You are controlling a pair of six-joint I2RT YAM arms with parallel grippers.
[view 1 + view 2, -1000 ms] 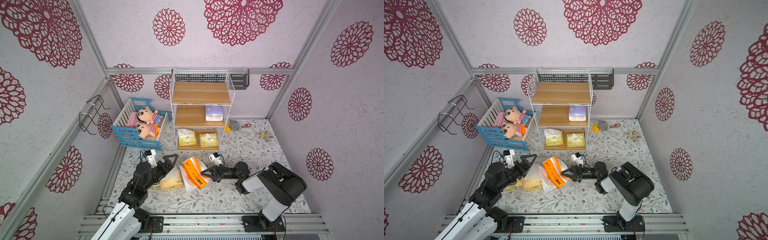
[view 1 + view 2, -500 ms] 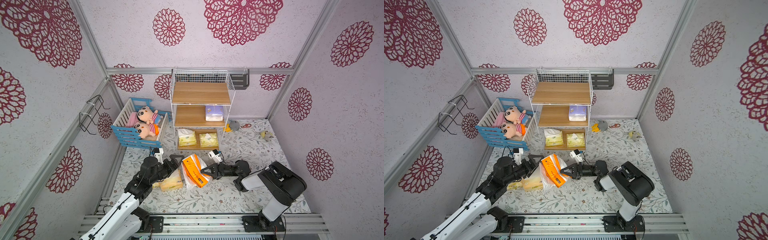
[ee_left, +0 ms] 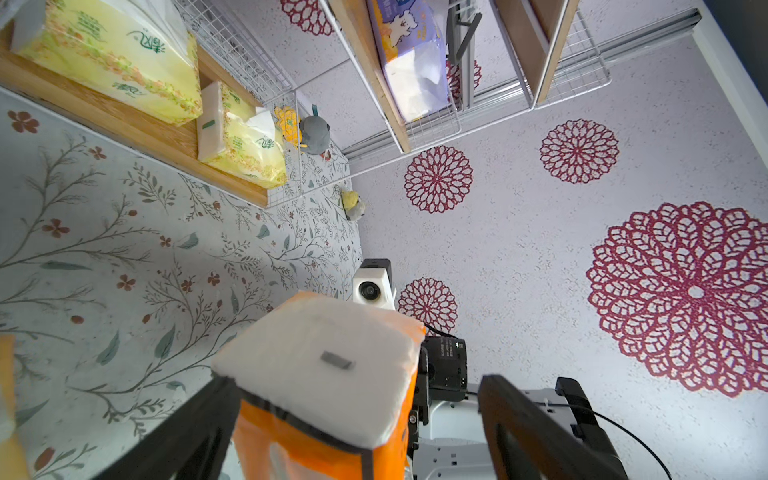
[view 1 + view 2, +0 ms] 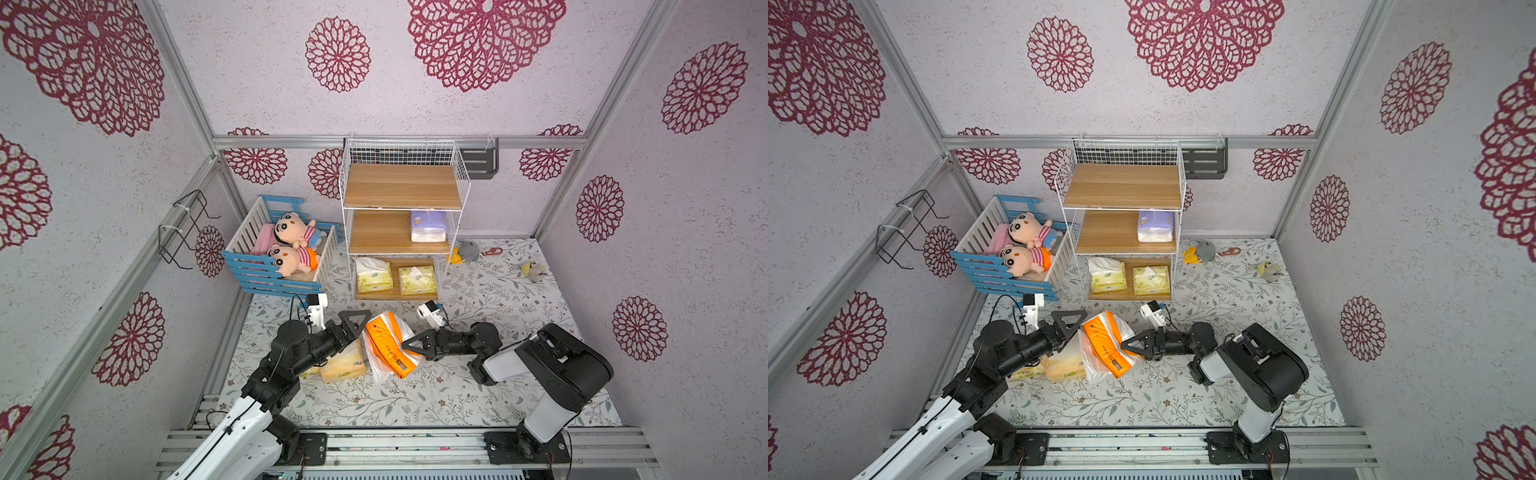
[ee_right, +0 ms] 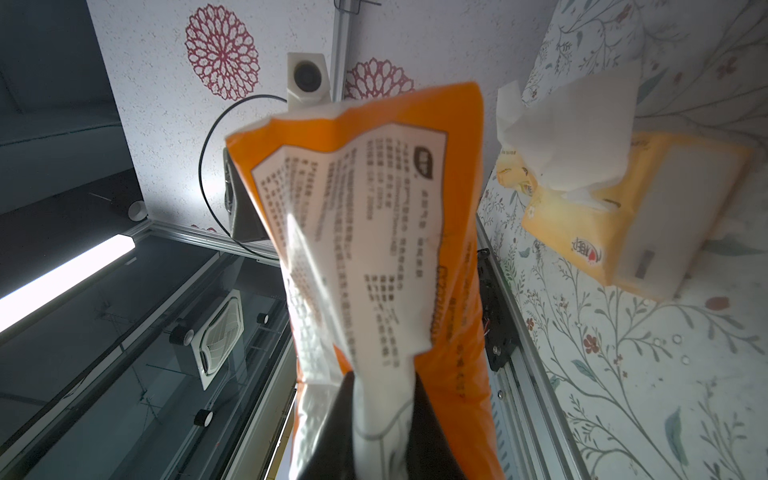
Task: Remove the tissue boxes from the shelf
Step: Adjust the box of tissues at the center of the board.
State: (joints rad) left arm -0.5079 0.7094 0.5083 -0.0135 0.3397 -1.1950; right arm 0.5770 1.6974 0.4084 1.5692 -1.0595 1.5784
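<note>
Now, in both top views the right claw (image 4: pixel 409 345) pinches the bright orange pack (image 4: pixel 388 345), well clear of the shelf (image 4: pixel 401 187), where the lavender pack (image 4: pixel 428 226) and two pale yellow packs (image 4: pixel 374 274) sit. Left wrist: the left claw (image 3: pixel 357 424) gapes around that pack's end; for a handover, it should close squarely before the right lets go. Right wrist: only loose wrapper (image 5: pixel 374 291) is pinched. Against a second ago, the left arm (image 4: pixel 291 357) has swung in.

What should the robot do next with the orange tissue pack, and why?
Probably close the left gripper on the bright orange tissue pack. In the left wrist view its open jaws stand on either side of the pack's white end, while the right gripper pinches the other end, so this looks like a handover.
</note>
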